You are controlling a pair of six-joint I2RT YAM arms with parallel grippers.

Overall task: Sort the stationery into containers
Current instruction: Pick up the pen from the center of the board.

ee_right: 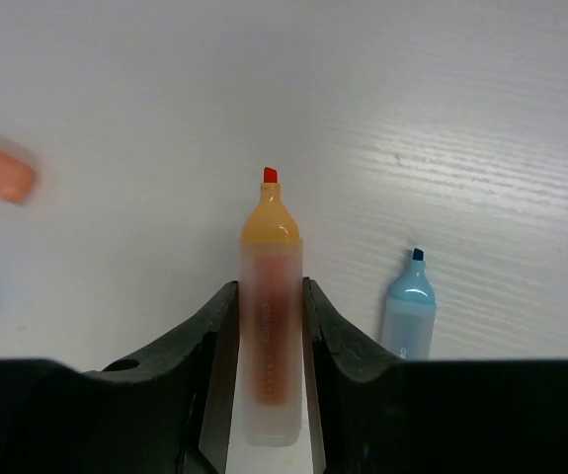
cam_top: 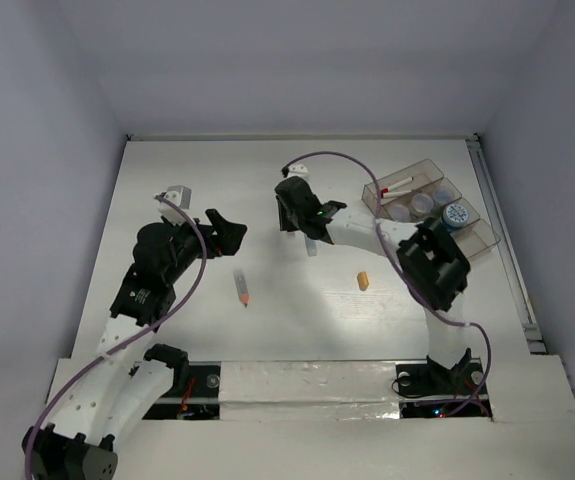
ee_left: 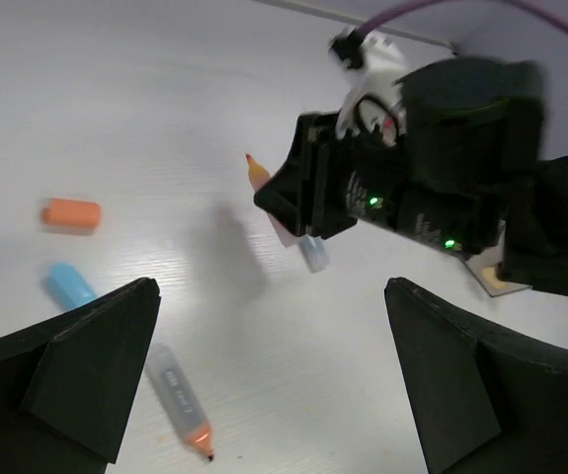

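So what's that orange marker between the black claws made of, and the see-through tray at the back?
Orange marker: looks like frosted, translucent plastic. An orange core shows dimly through the matte barrel, while the shoulder near the tip is solid and glossier.
Tray: probably clear, slightly smoky hard plastic. The white table shows through its thin walls and dividers.
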